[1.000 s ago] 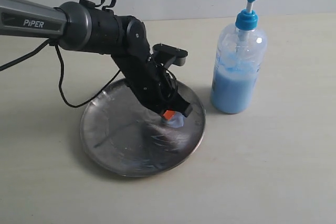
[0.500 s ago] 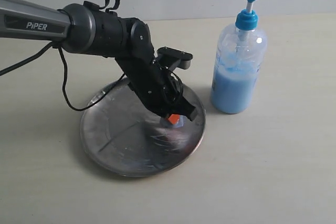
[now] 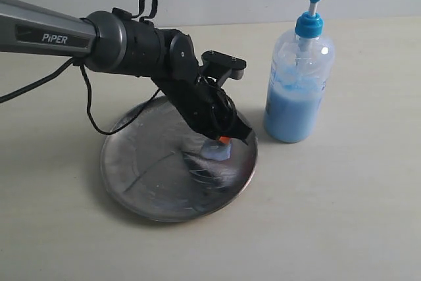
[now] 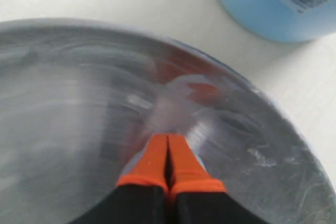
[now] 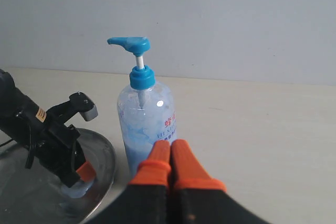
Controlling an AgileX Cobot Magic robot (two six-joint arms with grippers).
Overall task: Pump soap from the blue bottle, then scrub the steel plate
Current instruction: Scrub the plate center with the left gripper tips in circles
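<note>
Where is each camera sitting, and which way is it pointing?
Exterior: off the arms, looking down across the table at the steel plate, blue bottle and left arm.
Left wrist: on the left arm, looking down past its shut left tool onto the plate.
Right wrist: on the other arm, looking level past the shut right tool.
Shared: all three show plate and bottle.

One blue bottle (image 3: 297, 97), one steel plate (image 3: 141, 169)

The shiny steel plate (image 3: 141, 176) is laid flat, with soap (image 3: 214, 153) smeared near its 3 o'clock rim. The blue bottle (image 3: 297, 90) is stood upright at 2 o'clock.
</note>
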